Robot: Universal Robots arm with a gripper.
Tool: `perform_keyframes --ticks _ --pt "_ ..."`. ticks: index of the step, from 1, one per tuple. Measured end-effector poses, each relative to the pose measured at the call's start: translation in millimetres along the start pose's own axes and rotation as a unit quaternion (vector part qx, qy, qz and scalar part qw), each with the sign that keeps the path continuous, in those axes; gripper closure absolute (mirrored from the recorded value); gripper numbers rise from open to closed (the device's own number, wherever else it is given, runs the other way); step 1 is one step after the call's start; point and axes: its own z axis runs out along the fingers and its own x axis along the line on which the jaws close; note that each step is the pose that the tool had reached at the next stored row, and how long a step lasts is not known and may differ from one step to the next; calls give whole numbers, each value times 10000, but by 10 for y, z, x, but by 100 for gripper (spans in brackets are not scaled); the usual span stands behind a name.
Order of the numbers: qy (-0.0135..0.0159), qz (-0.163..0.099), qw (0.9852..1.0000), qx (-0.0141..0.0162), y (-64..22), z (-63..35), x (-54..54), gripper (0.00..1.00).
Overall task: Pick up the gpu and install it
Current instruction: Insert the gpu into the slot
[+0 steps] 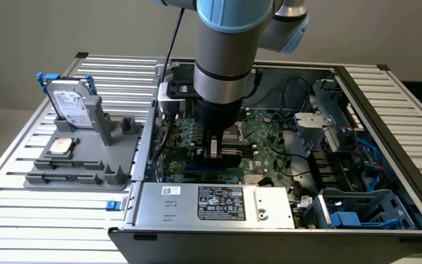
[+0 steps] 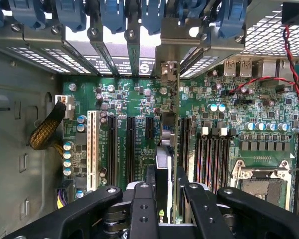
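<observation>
Slatted metal table [image 1: 20, 220], open PC case [image 1: 270, 245] lying on it, my arm reaching down inside.

The gpu [image 2: 164, 159] sits edge-on between my fingers [image 2: 142, 199], over the motherboard [image 2: 129, 99], with its silver bracket end toward the rear slot openings [image 2: 167, 74]. My gripper [image 2: 165, 180] is part closed, clamped across the card's thickness. In the exterior view my gripper [image 1: 218, 151] is low over the board, mid-case.

Handling, my guess:
- Light, stiff and thin, but fragile, since bare components and solder won't take squeeze or twist.
- Best hold is across the cooler block and board edge near the middle, as now, so it stays square.
- A smooth cooler face could slip if the card tips.

Edges and room:
- Long black expansion slots [image 2: 112, 149] sit just beside the card on one side and RAM slots [image 2: 212, 159] close on the other, so it's a tight lane.
- Blue latches [image 2: 112, 12] and the metal rear wall crowd the bracket end.
- The CPU socket [image 2: 261, 186] is near.
- The red-black wire [image 2: 289, 55] and the yellow braided cable [image 2: 47, 132] are well apart.
- Open room is only straight up.
</observation>
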Motion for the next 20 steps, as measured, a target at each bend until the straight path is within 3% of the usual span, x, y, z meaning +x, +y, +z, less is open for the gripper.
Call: perform_keyframes --ticks 20 --pt "1 -24 10000 8 -3 51 3 74"
